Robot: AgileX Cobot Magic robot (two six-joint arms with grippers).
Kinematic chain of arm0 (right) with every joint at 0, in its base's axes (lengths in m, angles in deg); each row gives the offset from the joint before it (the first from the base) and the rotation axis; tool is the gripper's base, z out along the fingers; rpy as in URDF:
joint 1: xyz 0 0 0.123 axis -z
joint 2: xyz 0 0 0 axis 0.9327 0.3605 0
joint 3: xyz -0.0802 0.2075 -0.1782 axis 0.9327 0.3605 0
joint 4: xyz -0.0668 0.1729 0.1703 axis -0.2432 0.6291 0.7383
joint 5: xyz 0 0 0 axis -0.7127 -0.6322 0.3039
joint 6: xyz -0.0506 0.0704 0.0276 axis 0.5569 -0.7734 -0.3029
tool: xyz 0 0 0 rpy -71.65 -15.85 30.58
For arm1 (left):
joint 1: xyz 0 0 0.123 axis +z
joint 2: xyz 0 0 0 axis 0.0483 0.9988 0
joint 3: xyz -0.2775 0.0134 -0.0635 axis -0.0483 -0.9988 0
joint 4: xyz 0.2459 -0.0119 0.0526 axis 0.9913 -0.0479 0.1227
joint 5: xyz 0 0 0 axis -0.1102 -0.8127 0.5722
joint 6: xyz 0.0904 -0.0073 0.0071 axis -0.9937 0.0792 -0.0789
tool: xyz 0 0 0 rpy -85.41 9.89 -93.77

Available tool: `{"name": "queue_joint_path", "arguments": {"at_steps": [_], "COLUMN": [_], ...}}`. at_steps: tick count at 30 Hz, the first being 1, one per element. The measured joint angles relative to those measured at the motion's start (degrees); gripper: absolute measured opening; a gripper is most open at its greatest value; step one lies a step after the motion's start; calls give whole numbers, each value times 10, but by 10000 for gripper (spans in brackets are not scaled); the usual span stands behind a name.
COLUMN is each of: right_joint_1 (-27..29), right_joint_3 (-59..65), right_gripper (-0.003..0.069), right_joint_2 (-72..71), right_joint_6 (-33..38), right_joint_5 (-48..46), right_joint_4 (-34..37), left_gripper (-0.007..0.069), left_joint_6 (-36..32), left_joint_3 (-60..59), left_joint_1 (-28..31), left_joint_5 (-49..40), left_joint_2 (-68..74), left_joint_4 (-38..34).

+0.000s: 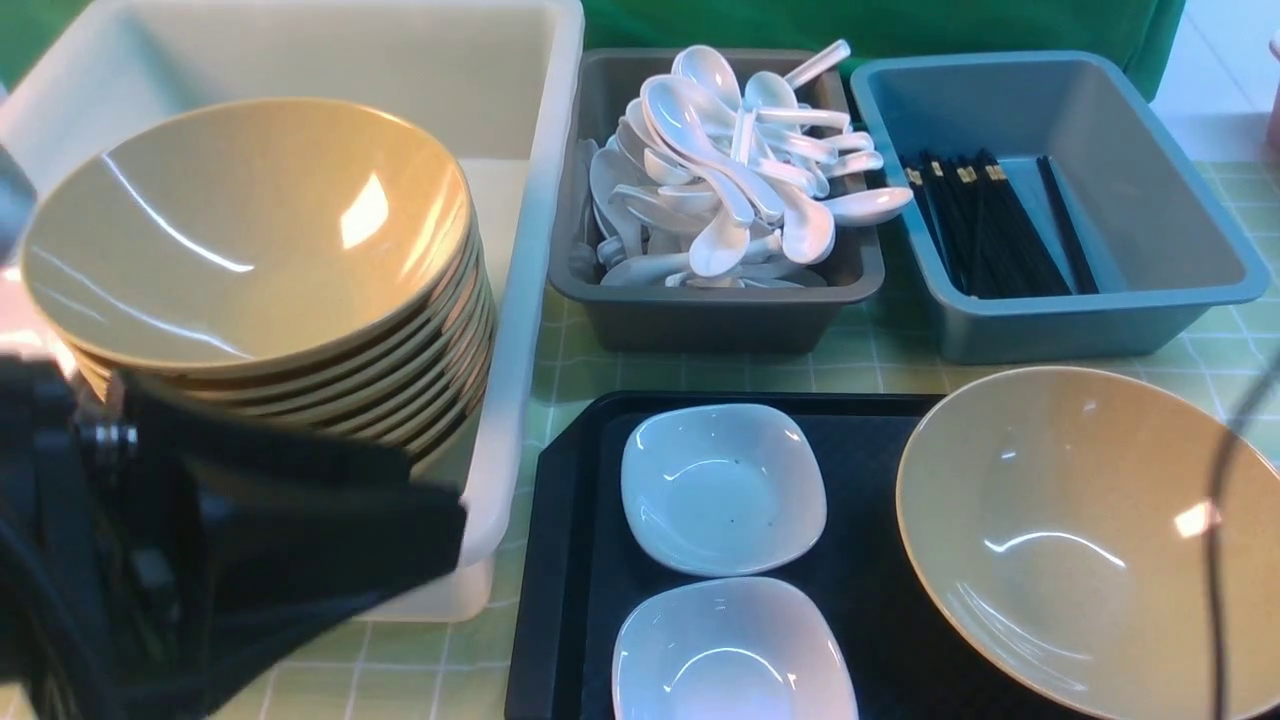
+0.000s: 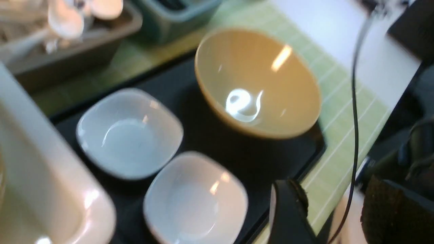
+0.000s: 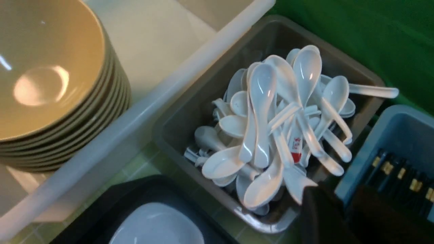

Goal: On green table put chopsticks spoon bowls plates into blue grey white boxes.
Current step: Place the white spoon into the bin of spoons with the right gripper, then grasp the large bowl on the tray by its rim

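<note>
Black and flat, a textured plastic tray (image 1: 570,520) lies nearest on the pale green gridded table (image 1: 880,365). It carries two small glossy white squarish plates (image 1: 733,655), one behind the other, and beside them, to the right, a wide tan round bowl (image 1: 1080,540). At the near left the left gripper (image 2: 332,189) hangs by the white box's near corner, its jaws parted with nothing between them. The right gripper (image 3: 334,200) shows only as dark blurred fingers above the boxes, and it is slightly parted. Farther back stand three boxes. The large milky white plastic box (image 1: 530,250) holds a stack of tan bowls (image 1: 250,230). The dark grey box (image 1: 700,320) is heaped with white soup spoons (image 1: 730,170). The blue box (image 1: 1100,320) holds black gold-banded chopsticks (image 1: 1000,230).
</note>
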Motion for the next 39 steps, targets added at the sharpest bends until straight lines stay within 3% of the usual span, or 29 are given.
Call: {"name": "queue_joint_path", "arguments": {"at_steps": [4, 14, 18, 24, 30, 39], "right_joint_1": [0, 0, 0, 0, 0, 0], "right_joint_3": [164, 589, 727, 808, 813, 813], "right_gripper": [30, 25, 25, 25, 29, 39], "right_joint_2": [-160, -514, -654, -766, -764, -762], "right_joint_6": [11, 15, -20, -63, -77, -78], "right_joint_5": [0, 14, 59, 78, 71, 71], "right_joint_4": [-2, -4, -3, -3, -2, -2], "left_gripper": [272, 272, 282, 419, 545, 560], "left_joint_6": [1, -20, -39, 23, 85, 107], "left_joint_3": [0, 9, 50, 157, 310, 454], "left_joint_1": [0, -2, -41, -141, -165, -165], "left_joint_5": [13, -42, -71, -18, 15, -3], "left_joint_2": [30, 174, 279, 430, 599, 798], "left_joint_4": [-53, -102, -114, -60, -2, 5]}}
